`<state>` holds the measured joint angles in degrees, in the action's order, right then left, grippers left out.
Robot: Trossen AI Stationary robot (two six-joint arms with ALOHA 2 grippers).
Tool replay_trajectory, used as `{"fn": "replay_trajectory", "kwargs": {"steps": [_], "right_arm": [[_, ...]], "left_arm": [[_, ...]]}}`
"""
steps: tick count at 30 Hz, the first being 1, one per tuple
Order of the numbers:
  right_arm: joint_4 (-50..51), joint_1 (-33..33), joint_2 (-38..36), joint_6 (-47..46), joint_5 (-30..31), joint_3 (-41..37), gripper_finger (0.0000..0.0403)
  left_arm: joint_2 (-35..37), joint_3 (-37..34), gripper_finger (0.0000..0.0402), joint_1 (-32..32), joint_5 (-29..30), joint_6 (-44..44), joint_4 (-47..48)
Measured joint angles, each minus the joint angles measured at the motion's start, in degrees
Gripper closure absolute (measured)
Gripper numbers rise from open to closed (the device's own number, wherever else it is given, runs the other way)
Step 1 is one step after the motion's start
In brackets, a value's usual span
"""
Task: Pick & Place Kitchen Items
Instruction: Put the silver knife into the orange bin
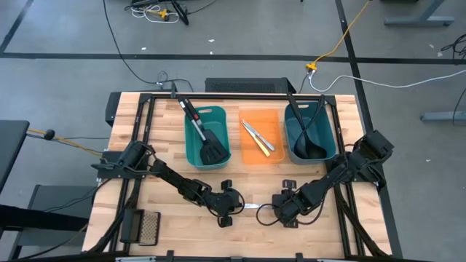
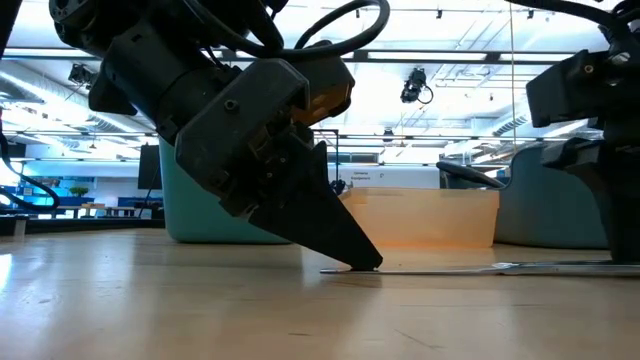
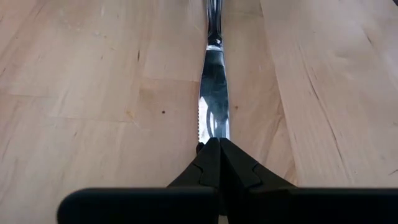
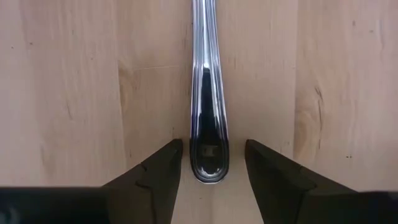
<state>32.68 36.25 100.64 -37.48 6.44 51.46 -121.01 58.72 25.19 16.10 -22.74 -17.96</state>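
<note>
- Low view: left end effector (image 2: 365, 262), clenched, tip on silver table knife's (image 2: 470, 268) blade, flat on wooden worktop (image 2: 200, 300).
- Right end effector (image 4: 211, 171), released, straddles the handle.
- Bins and ceiling-lit hall behind.

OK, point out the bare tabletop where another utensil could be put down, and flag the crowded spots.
Free: the wood strip between the bins and the arms, and the front right corner of the table. Crowded: front centre, where the shut left gripper and open right gripper meet at the silver table knife; the grater takes the front left.
</note>
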Motion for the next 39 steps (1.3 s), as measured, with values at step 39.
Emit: {"fn": "replay_trajectory", "kwargs": {"steps": [39], "right_arm": [[12.41, -0.24, 0.2, -2.15, 4.14, 4.84, 0.0317]], "left_arm": [[10.55, -0.44, 0.037, 3.86, 2.04, 10.66, 7.29]]}}
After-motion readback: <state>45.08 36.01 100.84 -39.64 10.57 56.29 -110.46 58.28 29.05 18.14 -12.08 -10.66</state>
